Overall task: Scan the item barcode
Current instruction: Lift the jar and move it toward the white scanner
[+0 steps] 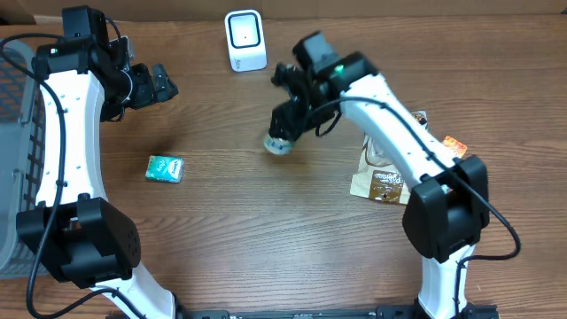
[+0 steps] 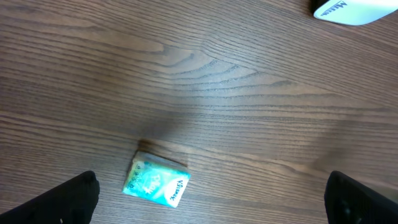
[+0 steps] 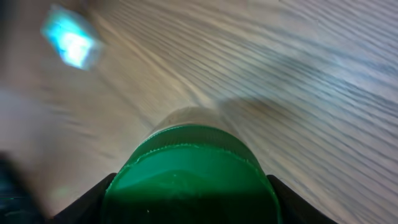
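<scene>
Two grippers on view: the right gripper (image 1: 283, 131) is clamped on a small green-capped container (image 1: 278, 144) at mid-table, near the white scanner (image 1: 245, 40) and on the side nearer the arm bases. The left gripper (image 1: 161, 86) hangs with jaws spread wide, holding nothing. One teal packet (image 1: 165, 168) lies on the wooden table (image 1: 266, 230), well apart from the container; snack packets (image 1: 379, 182) lie by the right arm.

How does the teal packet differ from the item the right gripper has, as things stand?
The teal packet lies loose on the table; the green-capped container is clamped in the right gripper. The packet is flat and rectangular; the container is round. The packet sits near the open left gripper; the container is nearer the white scanner. Both are small.
</scene>
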